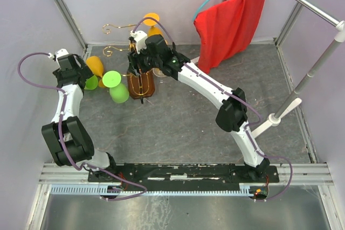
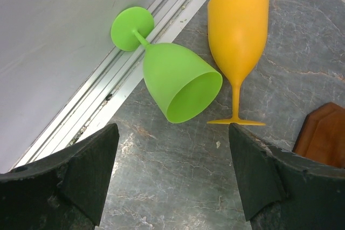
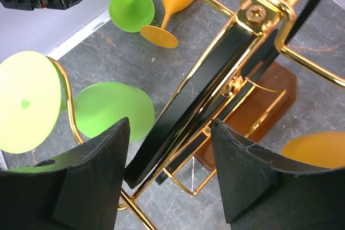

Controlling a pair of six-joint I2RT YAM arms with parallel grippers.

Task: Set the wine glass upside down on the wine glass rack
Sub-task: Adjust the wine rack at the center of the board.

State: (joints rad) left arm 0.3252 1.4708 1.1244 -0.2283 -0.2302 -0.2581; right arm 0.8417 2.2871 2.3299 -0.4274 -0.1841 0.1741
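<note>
The wine glass rack (image 1: 142, 85) stands at the back centre: gold wire arms on a brown wooden base (image 3: 269, 98). A green wine glass (image 3: 110, 109) hangs upside down on a left arm. An orange wine glass (image 1: 151, 19) hangs at the far side. My right gripper (image 3: 170, 133) is open, its fingers either side of the rack's black loop handle (image 3: 207, 87) with gaps showing. My left gripper (image 2: 172, 152) is open above bare table. Just beyond it a green glass (image 2: 180, 79) lies on its side beside an orange glass (image 2: 237, 30).
A red cloth (image 1: 232, 22) hangs from a hoop at the back right. A white pole stand (image 1: 302, 87) leans on the right. Pale walls close in the left, back and right; the left wall's rail (image 2: 135, 74) runs right behind the two loose glasses.
</note>
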